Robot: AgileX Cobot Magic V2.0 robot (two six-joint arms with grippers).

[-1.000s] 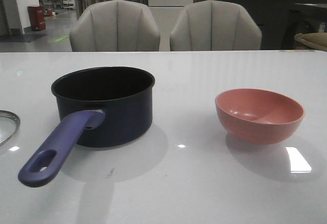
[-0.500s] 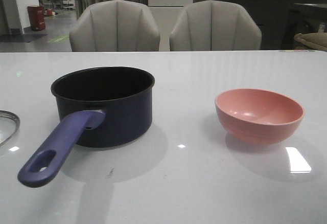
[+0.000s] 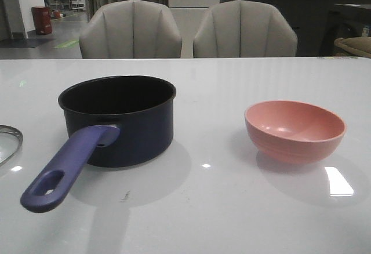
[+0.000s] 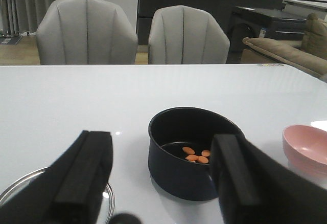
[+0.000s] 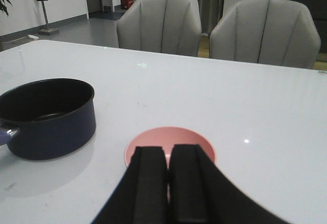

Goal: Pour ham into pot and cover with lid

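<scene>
The glass lid [image 3: 8, 142], metal-rimmed, lies flat at the table's [image 3: 232, 207] left edge. My left claw [image 4: 161, 183] hangs spread wide above the near table, pinching nothing. The round dark pot [image 3: 119, 118] stands left of centre with ham [image 4: 195, 155] chunks inside, handle pointing near-left. The smooth pink bowl [image 3: 294, 129] sits right, well apart. My right claw [image 5: 168, 183] is pressed together short of the bowl.

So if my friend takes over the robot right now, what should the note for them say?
Left gripper: open, holding nothing.
Right gripper: shut, holding nothing, short of the pink bowl.
Ham: already inside the pot.
Pink bowl: upright on the table, no ham visible in it.
Lid: flat on the table, left of the pot.
Done: pouring.
Left: put the lid on the pot.
</scene>
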